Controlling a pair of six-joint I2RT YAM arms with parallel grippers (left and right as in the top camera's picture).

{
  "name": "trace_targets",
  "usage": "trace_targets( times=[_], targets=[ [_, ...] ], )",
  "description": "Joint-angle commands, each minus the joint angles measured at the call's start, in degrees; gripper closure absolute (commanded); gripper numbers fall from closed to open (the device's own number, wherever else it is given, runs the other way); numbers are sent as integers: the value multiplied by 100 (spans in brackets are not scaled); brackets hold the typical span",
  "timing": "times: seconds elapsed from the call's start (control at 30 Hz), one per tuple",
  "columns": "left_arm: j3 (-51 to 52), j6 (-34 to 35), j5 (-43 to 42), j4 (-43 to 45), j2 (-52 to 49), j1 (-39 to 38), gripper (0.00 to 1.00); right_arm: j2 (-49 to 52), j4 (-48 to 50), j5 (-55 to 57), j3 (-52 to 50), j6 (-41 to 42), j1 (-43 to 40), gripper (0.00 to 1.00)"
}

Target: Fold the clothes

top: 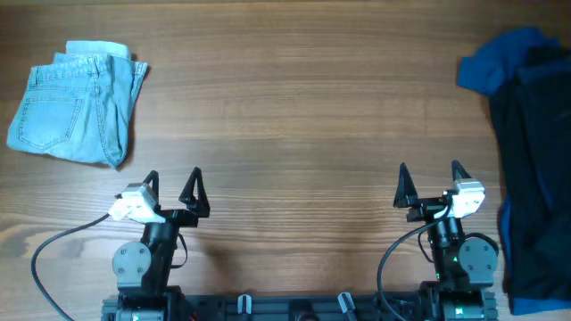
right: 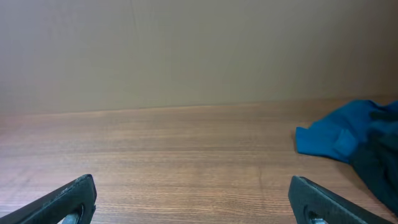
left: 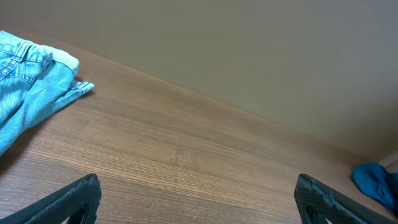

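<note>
Folded light-blue denim shorts (top: 76,102) lie at the table's far left; they also show in the left wrist view (left: 28,87). A heap of royal-blue and dark navy or black garments (top: 531,152) lies at the right edge; its blue part shows in the right wrist view (right: 345,137) and in the left wrist view (left: 376,180). My left gripper (top: 171,185) is open and empty near the front edge, its fingers in the left wrist view (left: 199,199). My right gripper (top: 430,176) is open and empty, left of the heap, also in the right wrist view (right: 193,199).
The wooden table (top: 294,107) runs between the two garment spots. The arm bases and cables sit at the front edge (top: 294,303). A plain beige wall (right: 186,50) stands beyond the table's far edge.
</note>
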State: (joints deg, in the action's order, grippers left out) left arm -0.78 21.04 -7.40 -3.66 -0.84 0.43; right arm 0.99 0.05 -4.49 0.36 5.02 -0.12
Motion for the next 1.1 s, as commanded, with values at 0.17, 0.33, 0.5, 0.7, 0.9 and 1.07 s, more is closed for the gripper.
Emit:
trace_targets(
  times=[0.17, 0.33, 0.5, 0.7, 0.9, 1.07],
  targets=[
    [42, -114, -66, 0, 44, -33, 0, -35, 26, -70, -7, -50, -39, 0],
    [42, -114, -66, 0, 44, -33, 0, -35, 26, -70, -7, -50, -39, 0],
    [42, -111, -31, 140, 44, -33, 0, -35, 26, -70, -7, -50, -39, 0],
    [42, -131, 271, 129, 42, -31, 0, -35, 92, 101, -7, -55, -39, 0],
    [42, -136, 463, 634, 42, -26, 0, -35, 837, 339, 133, 212, -39, 0],
    [33, -131, 1054, 968, 39, -26, 0, 988, 181, 643, 1648, 227, -39, 0]
  ],
)
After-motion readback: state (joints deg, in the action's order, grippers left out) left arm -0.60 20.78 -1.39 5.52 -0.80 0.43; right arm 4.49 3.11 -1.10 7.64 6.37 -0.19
